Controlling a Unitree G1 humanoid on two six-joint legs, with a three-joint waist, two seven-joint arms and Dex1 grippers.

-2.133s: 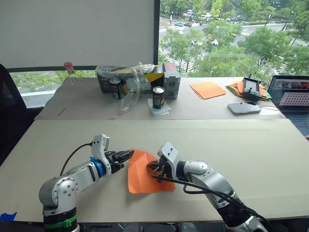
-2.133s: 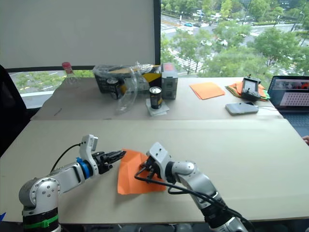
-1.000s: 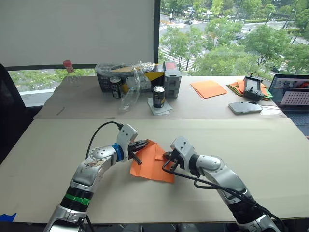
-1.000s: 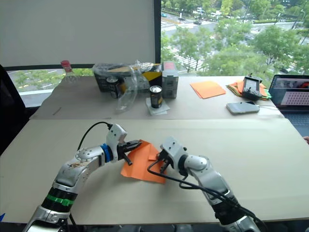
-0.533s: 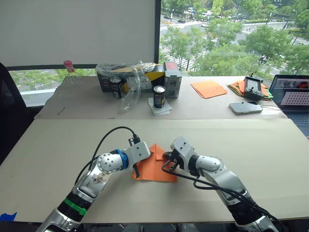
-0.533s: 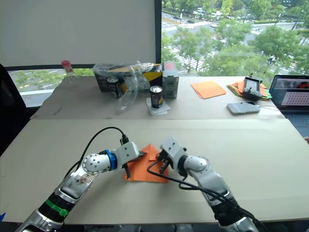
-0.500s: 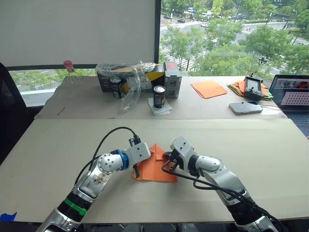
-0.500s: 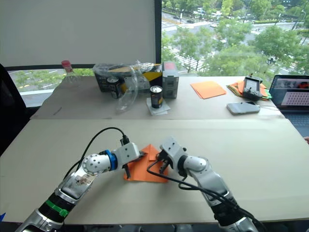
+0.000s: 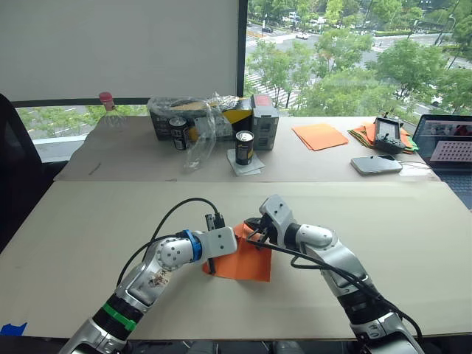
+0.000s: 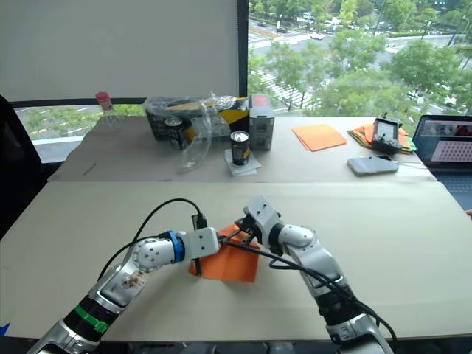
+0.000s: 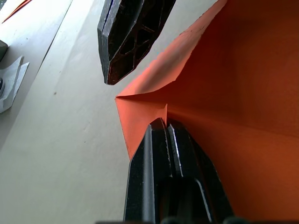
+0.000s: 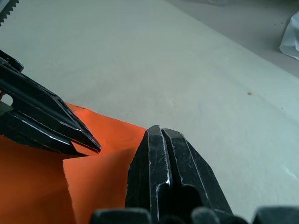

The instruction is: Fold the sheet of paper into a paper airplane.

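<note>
The sheet of paper (image 9: 243, 264) lies on the near table as a bright-orange folded shape with a flap turned over at its far corner (image 11: 140, 116). My left gripper (image 11: 164, 125) comes in from the left. It is shut, and the flap's edge runs into the seam between its fingertips. My right gripper (image 12: 160, 133) is shut too, with its tip resting at the paper's far edge (image 12: 117, 135), just beside the left fingers (image 12: 70, 135). Both tips meet over the paper's far corner (image 10: 237, 230).
The back table holds two cans (image 9: 244, 147), boxes with a plastic bag (image 9: 203, 122), a bottle (image 9: 108, 110), a smooth orange sheet (image 9: 319, 136), a multicoloured paper pile (image 9: 360, 134), a phone (image 9: 376, 165) and a laptop (image 9: 446, 147).
My left gripper swung right, carrying the paper's left corner over onto the sheet, so the paper looks narrower. My right gripper edged toward the far corner to meet it.
</note>
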